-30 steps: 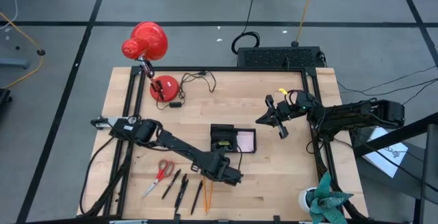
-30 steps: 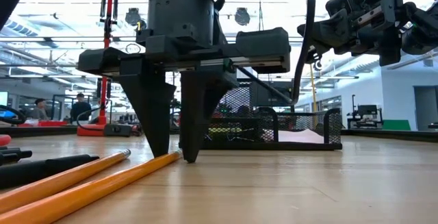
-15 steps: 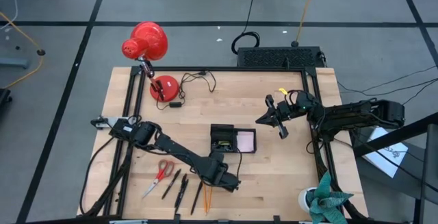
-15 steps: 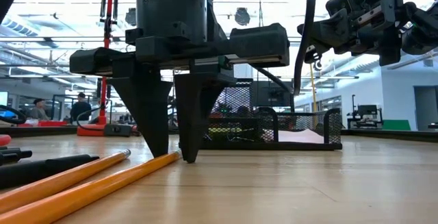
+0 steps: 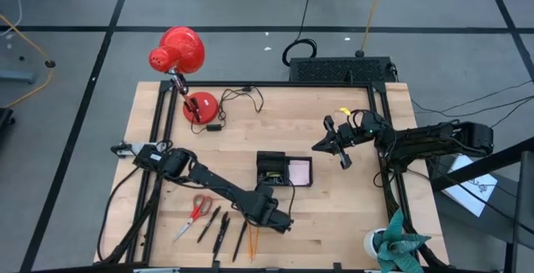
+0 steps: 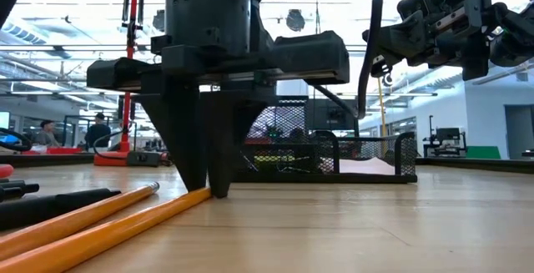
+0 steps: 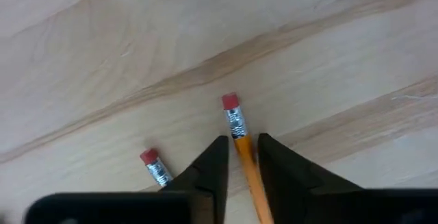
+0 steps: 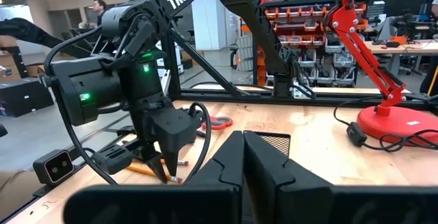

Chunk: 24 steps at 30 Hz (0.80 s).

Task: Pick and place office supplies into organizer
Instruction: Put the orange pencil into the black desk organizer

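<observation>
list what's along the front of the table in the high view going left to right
red-handled scissors → black pens → orange pencil with the left gripper down over its end → green plant at the right corner

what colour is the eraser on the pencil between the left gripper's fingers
Red, on an orange pencil; the left wrist view shows it best.

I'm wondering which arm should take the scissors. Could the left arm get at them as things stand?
Probably yes, once it is free. The scissors lie bare on the table close beside the left arm, nothing on them. But the left gripper now has its fingers around a pencil.
</observation>
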Each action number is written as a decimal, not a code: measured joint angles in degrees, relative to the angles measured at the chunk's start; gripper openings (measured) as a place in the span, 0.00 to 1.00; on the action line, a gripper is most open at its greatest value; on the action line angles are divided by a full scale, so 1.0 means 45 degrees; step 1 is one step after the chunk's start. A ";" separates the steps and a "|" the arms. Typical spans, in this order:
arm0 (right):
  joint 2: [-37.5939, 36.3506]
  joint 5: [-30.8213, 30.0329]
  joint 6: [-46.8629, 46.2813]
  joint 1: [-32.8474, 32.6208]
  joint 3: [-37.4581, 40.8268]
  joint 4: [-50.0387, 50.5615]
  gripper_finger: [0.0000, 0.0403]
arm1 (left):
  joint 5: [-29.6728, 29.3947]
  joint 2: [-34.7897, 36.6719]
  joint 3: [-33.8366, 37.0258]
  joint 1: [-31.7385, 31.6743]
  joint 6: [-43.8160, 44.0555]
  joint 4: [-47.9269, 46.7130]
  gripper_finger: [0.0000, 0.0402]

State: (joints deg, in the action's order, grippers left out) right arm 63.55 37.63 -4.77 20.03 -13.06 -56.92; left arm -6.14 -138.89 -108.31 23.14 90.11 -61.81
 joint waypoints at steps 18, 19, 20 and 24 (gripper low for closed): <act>-0.0005 -0.0005 0.0014 0.0001 0.0000 0.0024 0.00 | -0.4570 0.0418 0.0036 0.0211 -0.0836 0.0642 0.09; -0.0003 -0.0005 0.0014 0.0003 0.0000 0.0028 0.00 | -0.5070 0.0460 0.0059 0.0215 -0.0917 0.0702 0.08; -0.0005 -0.0005 0.0014 0.0000 0.0000 0.0025 0.00 | -0.5515 0.0491 0.0084 0.0223 -0.1009 0.0698 0.07; -0.0005 -0.0005 -0.0001 0.0000 0.0000 0.0019 0.00 | -0.6625 0.0567 0.0088 0.0199 -0.1416 0.0667 0.03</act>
State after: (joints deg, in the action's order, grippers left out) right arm 63.53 37.60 -4.78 20.03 -13.06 -56.84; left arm -35.96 -136.34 -107.92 24.03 83.73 -58.81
